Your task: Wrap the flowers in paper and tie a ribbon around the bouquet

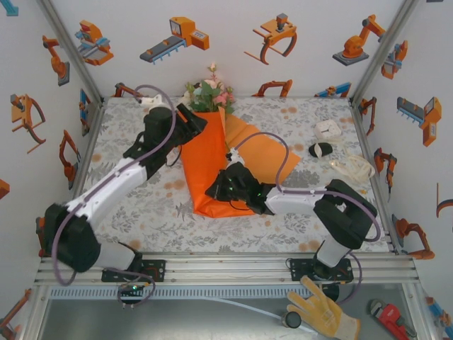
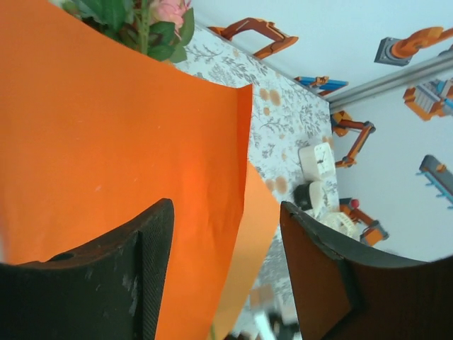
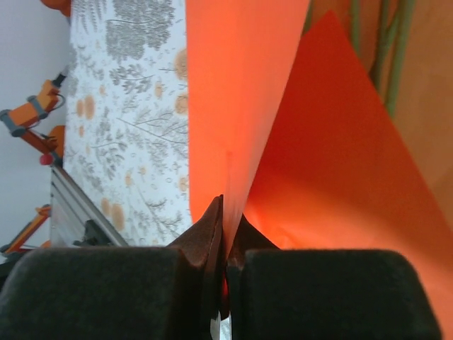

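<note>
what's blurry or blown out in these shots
Left wrist: the left gripper looms soft near the lens, the table at the bottom edge smears. Right wrist: the paper glows oversaturated beside the right gripper. Top external: evenly lit, the left arm blurred by motion.

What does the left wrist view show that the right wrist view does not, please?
Left wrist view: the left gripper open, facing the paper, with the flowers in bloom at its top and a white box farther off. Right wrist view: the right gripper shut on a paper edge, and green stems. Both: the orange paper and the patterned tablecloth.
</note>
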Controlling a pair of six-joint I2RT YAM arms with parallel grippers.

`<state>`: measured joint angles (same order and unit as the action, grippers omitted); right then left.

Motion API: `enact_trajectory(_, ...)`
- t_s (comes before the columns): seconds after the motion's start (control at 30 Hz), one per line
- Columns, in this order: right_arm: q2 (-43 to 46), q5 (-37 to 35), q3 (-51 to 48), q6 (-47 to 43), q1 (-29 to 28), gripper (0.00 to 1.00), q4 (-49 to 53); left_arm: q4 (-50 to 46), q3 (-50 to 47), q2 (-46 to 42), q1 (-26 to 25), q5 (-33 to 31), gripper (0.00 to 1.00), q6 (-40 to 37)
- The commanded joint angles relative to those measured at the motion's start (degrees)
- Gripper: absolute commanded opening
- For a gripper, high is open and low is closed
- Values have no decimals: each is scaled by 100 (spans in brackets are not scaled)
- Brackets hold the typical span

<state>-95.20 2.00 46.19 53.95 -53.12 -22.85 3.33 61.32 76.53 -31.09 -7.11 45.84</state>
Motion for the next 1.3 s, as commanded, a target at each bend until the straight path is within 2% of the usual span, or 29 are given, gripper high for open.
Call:
enact_trajectory(0.0, -272, 62, 41, -361, 163, 6, 158, -472, -938, -509, 9, -74, 59, -532)
enact_trajectory(0.13, -435, -4, 120, -529, 254, 7, 384, 227, -2003, -828, -15, 678, 52, -326)
enact_trajectory(0.17, -466, 119, 139, -577, 258, 8, 348, 459, -2212, -869, -74, 945, 51, -272)
enact_trajectory(0.23, -551, 431, 139, -559, 257, 9, 95, 416, -2402, -920, -278, 1087, 49, -203)
enact_trajectory(0.37, -675, 564, 62, -227, 256, 13, -378, -382, -2599, -1078, -773, 410, 47, -304)
enact_trajectory(0.47, -705, 346, 65, -148, 253, 17, -258, -657, -2731, -890, -832, 321, 47, -241)
enact_trajectory(0.6, -676, 118, 86, -148, 256, 18, 1, -808, -2922, -775, -1035, -48, 41, -5)
enact_trajectory(0.8, -777, 153, 213, -114, 252, 23, 60, -817, -3369, -883, -1136, 167, 36, 237)
enact_trajectory(1.03, -596, 203, 257, -122, 257, 37, 136, -1249, -3731, -678, -1136, 106, 34, 584)
enact_trajectory(1.17, -240, 347, 211, -96, 251, 42, 205, -1118, -3812, -728, -1136, 202, 34, 642)
enact_trajectory(1.27, 348, -46, 93, -74, 254, 46, 645, -1156, -3790, -796, -1139, 168, 34, 613)
